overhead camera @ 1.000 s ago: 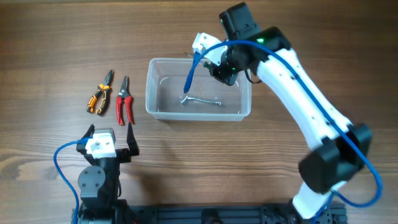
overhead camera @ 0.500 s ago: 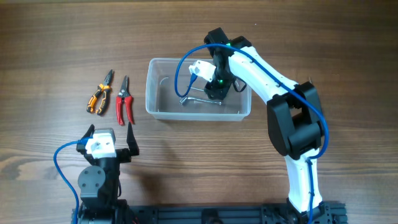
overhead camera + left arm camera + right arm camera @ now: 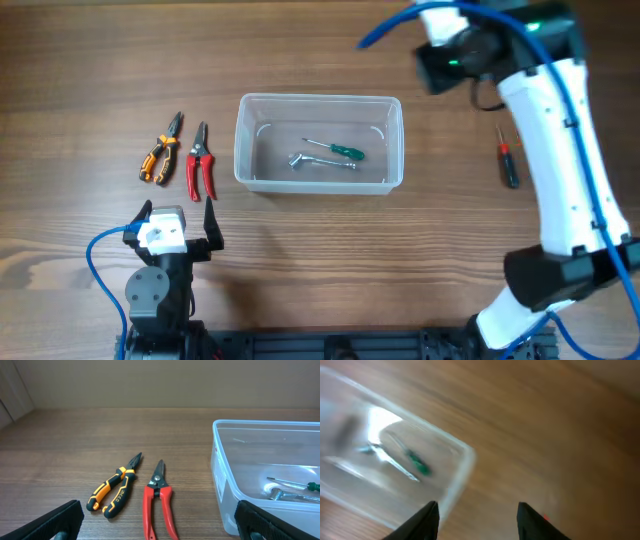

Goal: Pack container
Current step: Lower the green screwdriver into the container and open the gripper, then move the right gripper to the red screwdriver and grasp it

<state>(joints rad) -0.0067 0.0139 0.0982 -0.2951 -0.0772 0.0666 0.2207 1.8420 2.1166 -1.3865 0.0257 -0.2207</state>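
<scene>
The container (image 3: 320, 98) sits mid-table with a green screwdriver (image 3: 335, 150) and a silver tool (image 3: 322, 161) inside. The left gripper (image 3: 177, 220) at its 7 o'clock stands wide and the right gripper (image 3: 477, 522) at its 2 o'clock half open, both empty.

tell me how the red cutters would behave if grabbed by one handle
The red cutters lie flat with handles splayed, so they probably won't roll. The halves join at a pivot, so the free handle may swing. Metal blades and smooth-looking grips suggest some weight and a slippery hold.
</scene>
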